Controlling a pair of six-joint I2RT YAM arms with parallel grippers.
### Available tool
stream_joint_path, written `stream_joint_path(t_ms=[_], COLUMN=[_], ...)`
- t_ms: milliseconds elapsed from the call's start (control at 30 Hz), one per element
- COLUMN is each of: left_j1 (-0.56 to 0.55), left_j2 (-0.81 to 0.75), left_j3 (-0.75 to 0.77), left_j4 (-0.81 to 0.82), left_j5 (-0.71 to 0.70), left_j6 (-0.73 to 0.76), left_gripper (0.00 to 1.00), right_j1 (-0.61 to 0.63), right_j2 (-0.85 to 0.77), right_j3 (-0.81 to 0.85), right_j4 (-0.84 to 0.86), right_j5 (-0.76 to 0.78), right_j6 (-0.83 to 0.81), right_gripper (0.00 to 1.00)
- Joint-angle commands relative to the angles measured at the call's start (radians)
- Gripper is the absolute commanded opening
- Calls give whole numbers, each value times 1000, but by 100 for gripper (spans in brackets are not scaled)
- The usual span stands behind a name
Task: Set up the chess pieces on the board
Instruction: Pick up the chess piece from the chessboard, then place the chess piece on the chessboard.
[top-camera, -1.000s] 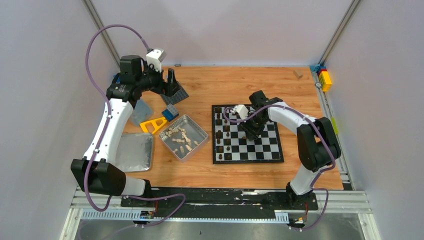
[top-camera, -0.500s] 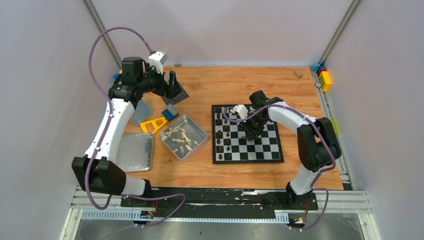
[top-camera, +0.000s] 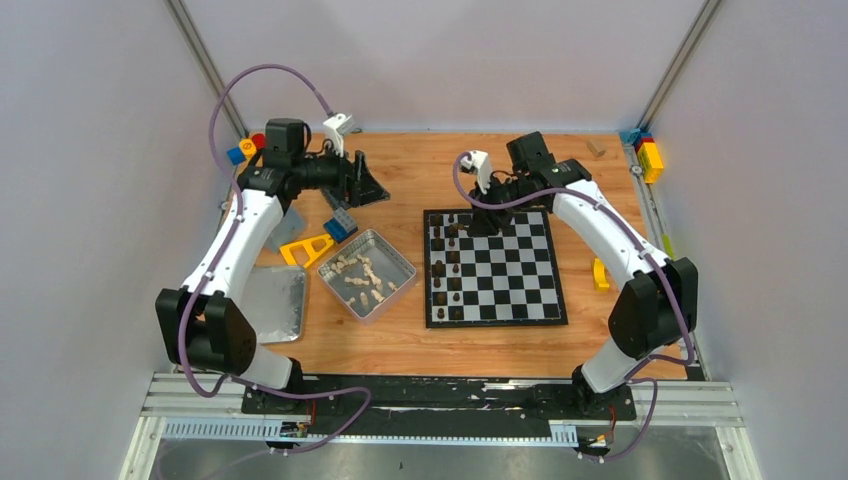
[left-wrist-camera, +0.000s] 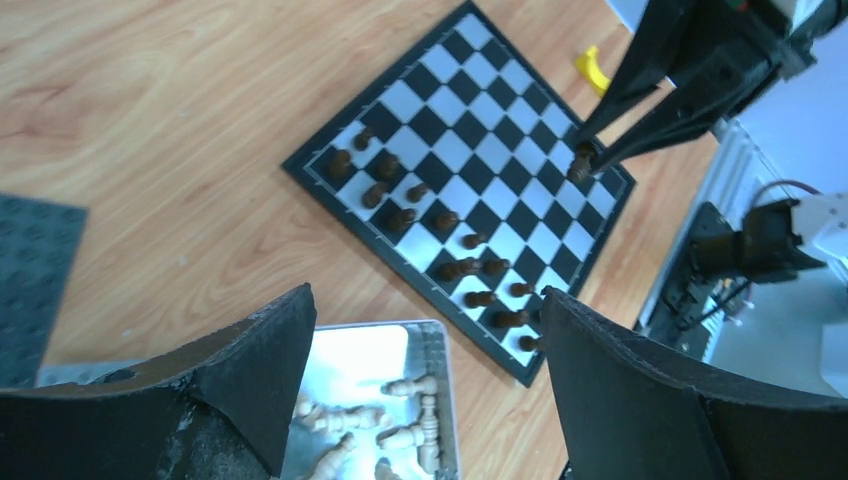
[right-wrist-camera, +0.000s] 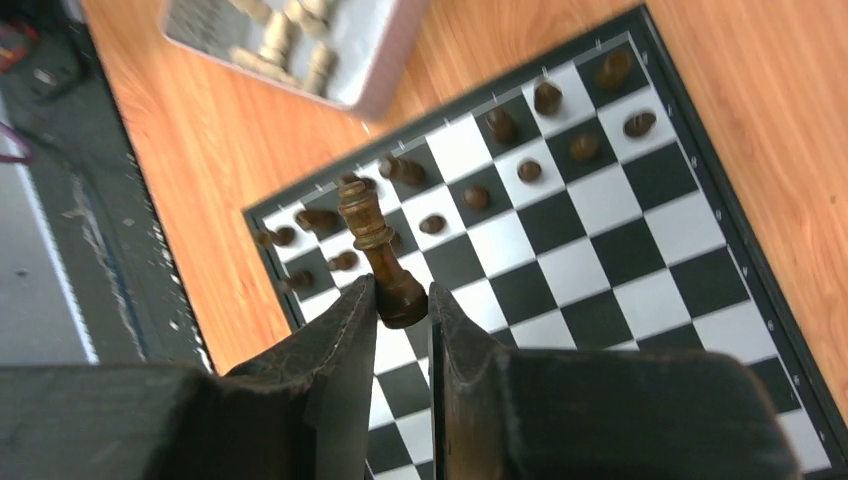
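Since the right arm has drawn back from the middle of the board (top-camera: 520, 280) to its far edge, the right gripper (right-wrist-camera: 400, 300) now carries a tall dark piece (right-wrist-camera: 372, 245) above the squares, its jaws clenched on the base of that piece. The piece has a crown, but I cannot tell whether it is the king or the queen, and it leans a little in the wrist view. This probably means one more back-row piece is ready to be set down. The left gripper (left-wrist-camera: 425, 300) has swung from the far-left corner toward the centre; its jaws are spread wide and grasp nothing. The other dark pieces (top-camera: 445, 270) stand in the two left columns of the board, close to each other, so the descent must go between them without knocking one over. The cream pieces (top-camera: 358, 275) lie in a heap in the tin (top-camera: 405, 270), just beside the board and not yet placed. A yellow brick (top-camera: 600, 275) lies on the worktop (top-camera: 440, 165) right of the board, out of the way.
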Motion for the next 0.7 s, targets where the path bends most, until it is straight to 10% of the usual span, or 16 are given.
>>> stream_joint_path(t_ms=[0,667], left_j1=[-88,-306], left_j2=[5,205], left_j3=[12,149], left_j4=[55,111], left_j5=[84,159], left_j6=[-32,-219], left_gripper=[88,57], right_j1=[7,12], right_j2=[-29,-32], right_j3=[81,94], right_j4=[38,88], right_j5=[-165,-228], right_j6=[94,189], right_gripper=[4,3])
